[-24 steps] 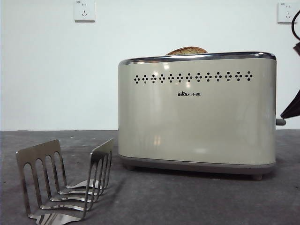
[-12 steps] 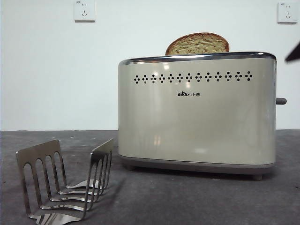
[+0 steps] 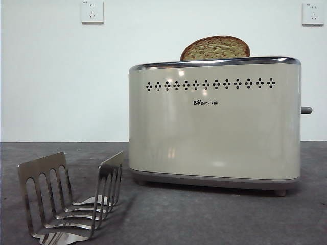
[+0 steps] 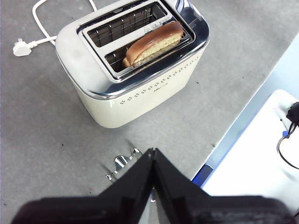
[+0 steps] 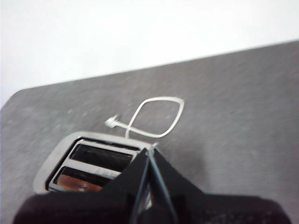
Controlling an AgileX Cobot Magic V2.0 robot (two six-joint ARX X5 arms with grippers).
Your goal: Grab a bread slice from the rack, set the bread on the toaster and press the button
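- The left gripper (image 4: 153, 151) hangs high above the table (image 4: 42, 135), jaws pressed together with nothing between them, over the steel rack (image 4: 122, 163), of which only a few shiny tips peek out beside the jaws.
- The right gripper (image 5: 150, 151) is likewise clenched on nothing, high over the toaster's (image 5: 88, 163) chrome top; its view is blurred.
- Neither gripper appears in the front view, so the space around the toaster (image 3: 214, 122) is open on all sides there.
- The rack (image 3: 69, 199) stands at the near left, empty, well apart from the toaster, with bare grey table between them.
- The slice of bread (image 3: 215, 48) stands in the toaster, its rounded brown crust and speckled tan crumb rising above the chrome rim.
- The button (image 3: 306, 110) sticks out from the toaster's right narrow side, high up.
- Both wrist views show that the slice (image 4: 154, 43) sits in one of two slots, the one beside the dotted vent face; the other slot is empty.
- Only the wrist views show the white cord and plug (image 4: 21, 46) on the table behind the toaster, and the table's edge with a white surface (image 4: 252, 158) beyond it.
- Two wall sockets (image 3: 92, 11) show only in the front view.
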